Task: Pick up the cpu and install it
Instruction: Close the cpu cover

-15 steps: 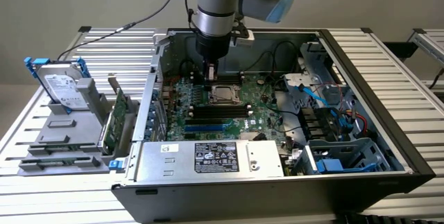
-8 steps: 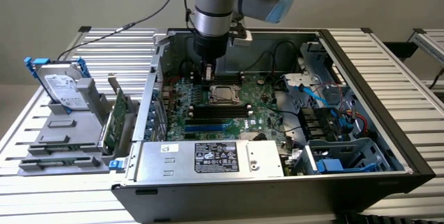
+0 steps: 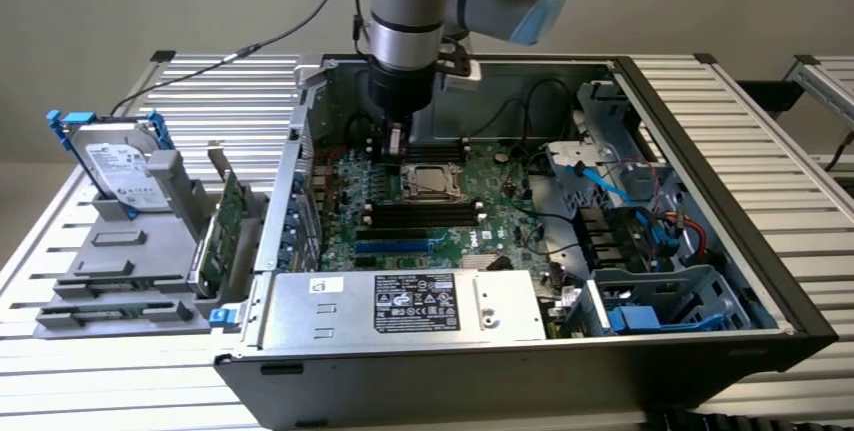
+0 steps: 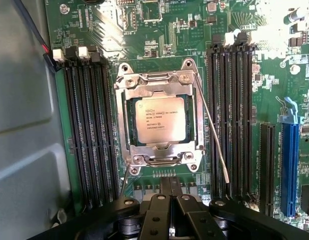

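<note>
The cpu [image 4: 159,120] is seen lying in its socket [image 4: 154,84]; the end effector [image 4: 169,192] is closed on nothing, just beside it; judged light, stiff and fragile, the chip is best gripped by opposite edges.

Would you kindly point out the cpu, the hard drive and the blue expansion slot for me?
cpu [image 4: 159,120]: wrist view, centre of its metal top.
hard drive [image 3: 118,166]: exterior view, its labelled silver face.
blue expansion slot [image 4: 289,165]: wrist view, midway along its length.
</note>
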`<state>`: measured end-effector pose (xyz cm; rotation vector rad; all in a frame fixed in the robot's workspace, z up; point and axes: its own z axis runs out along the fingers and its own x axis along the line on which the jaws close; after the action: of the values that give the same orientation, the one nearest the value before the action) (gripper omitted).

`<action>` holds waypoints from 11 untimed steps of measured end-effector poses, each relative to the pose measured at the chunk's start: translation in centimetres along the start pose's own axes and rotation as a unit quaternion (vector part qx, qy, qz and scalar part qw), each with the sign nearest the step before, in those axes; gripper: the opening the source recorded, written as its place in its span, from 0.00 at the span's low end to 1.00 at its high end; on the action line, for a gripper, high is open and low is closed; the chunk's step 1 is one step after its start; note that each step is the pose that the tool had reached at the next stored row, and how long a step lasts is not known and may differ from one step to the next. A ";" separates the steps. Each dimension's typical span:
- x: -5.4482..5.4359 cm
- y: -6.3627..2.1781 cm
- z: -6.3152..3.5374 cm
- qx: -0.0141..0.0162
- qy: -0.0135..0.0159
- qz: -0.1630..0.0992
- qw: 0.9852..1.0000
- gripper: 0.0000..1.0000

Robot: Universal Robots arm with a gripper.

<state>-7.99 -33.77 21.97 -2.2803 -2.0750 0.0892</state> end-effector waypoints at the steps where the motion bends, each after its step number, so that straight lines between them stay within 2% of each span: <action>1: 0.0 -0.08 -0.01 0.000 0.000 0.003 1.000 0.11; 11: -0.1 -0.55 0.02 -0.001 0.004 0.044 0.999 0.11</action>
<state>-8.54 -33.77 21.99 -2.3685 -1.9711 0.0831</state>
